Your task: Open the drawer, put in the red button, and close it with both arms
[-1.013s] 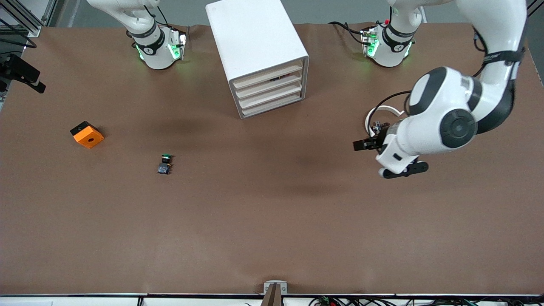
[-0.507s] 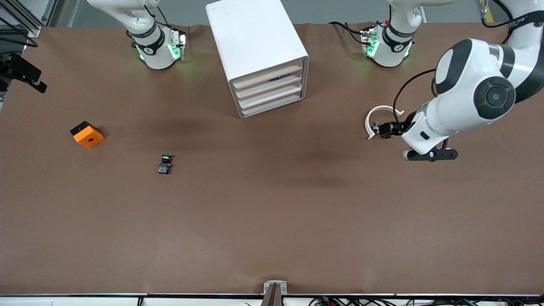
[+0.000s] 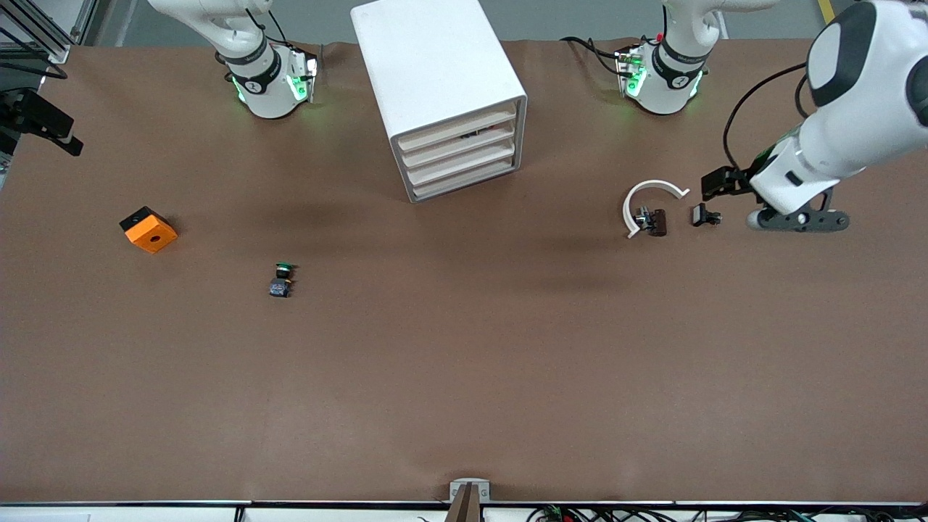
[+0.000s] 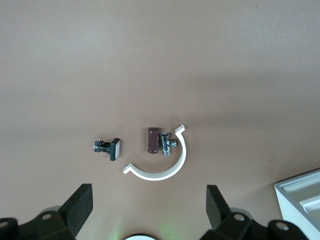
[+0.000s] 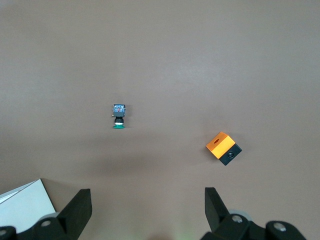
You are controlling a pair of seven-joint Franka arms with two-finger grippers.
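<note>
The shallow white drawer (image 3: 457, 118) sits shut; left end effector (image 4: 149, 210) and right end effector (image 5: 147, 207) both gape.

The drawer (image 3: 458, 123), a shallow white tray and the uppermost of four alike, sits pushed flush into the front of its boxy white cabinet (image 3: 428, 65), which stands on the brown desk (image 3: 464, 362) between the two arm bases. A small dark shape shows at the slot just beneath it, too small to identify. The glossy white left arm (image 3: 855, 109) bends low over its own end of the desk, its black left pincer (image 4: 148, 210) spread wide above a white arc and small dark parts on the desk. The right arm (image 3: 239, 36) rises out of the front view; its right pincer (image 5: 147, 210), fingers wide apart, hangs high over the desk toward the right arm's end.
</note>
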